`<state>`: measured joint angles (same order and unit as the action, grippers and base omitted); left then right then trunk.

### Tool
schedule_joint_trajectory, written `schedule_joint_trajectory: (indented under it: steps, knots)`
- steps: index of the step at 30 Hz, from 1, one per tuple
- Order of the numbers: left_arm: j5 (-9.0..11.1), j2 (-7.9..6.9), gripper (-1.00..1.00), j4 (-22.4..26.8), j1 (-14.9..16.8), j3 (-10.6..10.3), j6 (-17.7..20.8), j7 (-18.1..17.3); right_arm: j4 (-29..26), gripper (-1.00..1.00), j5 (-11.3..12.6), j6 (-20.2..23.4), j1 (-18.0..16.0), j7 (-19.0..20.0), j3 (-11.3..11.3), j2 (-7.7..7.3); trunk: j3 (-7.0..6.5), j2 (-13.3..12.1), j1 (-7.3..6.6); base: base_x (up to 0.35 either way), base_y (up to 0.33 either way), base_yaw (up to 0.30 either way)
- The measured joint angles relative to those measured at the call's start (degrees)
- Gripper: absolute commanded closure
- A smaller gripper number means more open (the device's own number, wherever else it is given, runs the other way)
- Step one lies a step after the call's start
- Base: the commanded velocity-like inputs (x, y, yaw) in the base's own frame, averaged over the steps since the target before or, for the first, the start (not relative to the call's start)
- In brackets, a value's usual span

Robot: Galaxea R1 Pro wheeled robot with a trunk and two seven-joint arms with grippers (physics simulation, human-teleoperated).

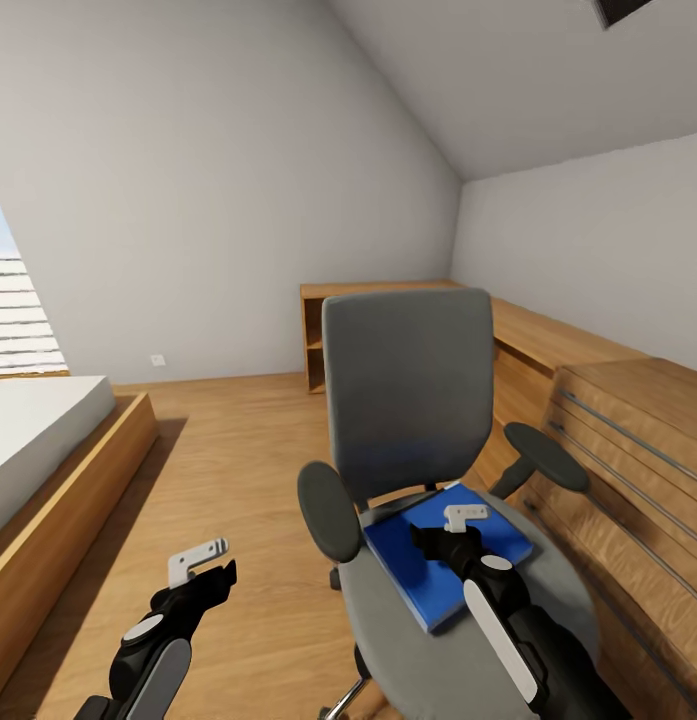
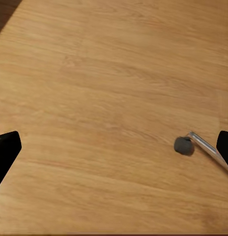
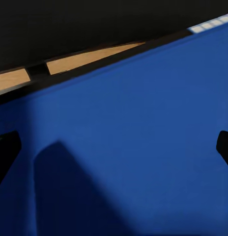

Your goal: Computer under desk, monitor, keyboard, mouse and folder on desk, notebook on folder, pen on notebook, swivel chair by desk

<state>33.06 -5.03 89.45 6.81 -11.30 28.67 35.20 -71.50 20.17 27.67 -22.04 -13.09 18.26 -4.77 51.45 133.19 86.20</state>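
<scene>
The swivel chair (image 1: 408,400) stands in front of me, its grey seat towards me and its tall back facing the far wall. The bright blue folder (image 1: 413,585) lies flat on the seat. My right gripper (image 1: 453,540) hangs just over the folder's middle, pointing down at it. In the right wrist view the folder (image 3: 143,108) spreads wide under the open right gripper (image 3: 114,147), whose dark fingertips stand far apart with nothing between them. My left gripper (image 1: 210,572) is open over the bare wood floor, left of the chair.
A wooden-framed bed (image 1: 48,470) runs along the left. A low wooden shelf unit (image 1: 323,340) stands behind the chair, and wooden drawer fronts (image 1: 628,460) line the right wall. A chair caster (image 2: 183,145) on its chrome leg lies under the left gripper (image 2: 114,150).
</scene>
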Motion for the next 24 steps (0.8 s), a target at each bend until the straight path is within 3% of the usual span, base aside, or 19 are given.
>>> schedule_joint_trajectory:
  steps: [15,24]
  knots:
    - [0.00,-0.01,-1.00,-0.08,0.00,-0.05,-0.01,-0.01,-0.36,-1.00,0.56,-0.03,0.01,0.09,-0.01,0.02,0.00,0.00,0.00,-0.120,-0.140,0.000]
    - [0.00,-0.01,-1.00,-0.07,0.03,-0.08,0.00,0.00,-0.31,-1.00,0.57,-0.02,0.01,0.12,0.03,0.01,0.00,0.00,-0.01,-0.015,-0.014,0.000]
